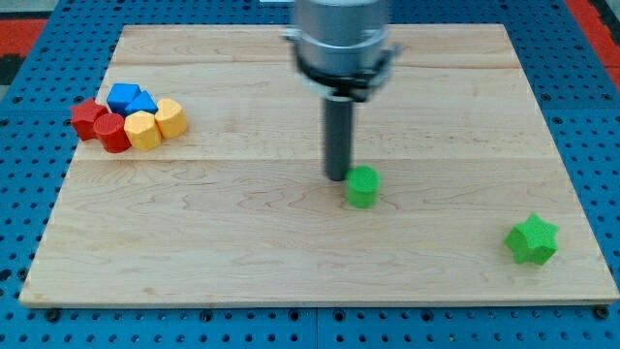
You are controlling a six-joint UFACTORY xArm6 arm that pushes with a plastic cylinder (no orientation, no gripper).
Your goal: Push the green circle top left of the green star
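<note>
The pale wooden board [242, 242] fills most of the view, lying on a blue pegboard surface [29, 107]. Above it hangs the grey cylindrical arm housing [341, 39], from which the straight dark rod [338, 136] drops to the board. My tip [335, 177] rests near the middle of the board; it is a plain rod end with nothing to spread or pinch, and it grasps nothing. The green star block [532, 239] lies well apart from my tip, toward the view's right and bottom. The green circle block [362, 186] sits just beside my tip on the view's right, slightly lower; whether they touch cannot be told. Far to the view's left and a little higher is a tight cluster: two red blocks [100, 123], two blue blocks [131, 99] and two yellow blocks [155, 124].
</note>
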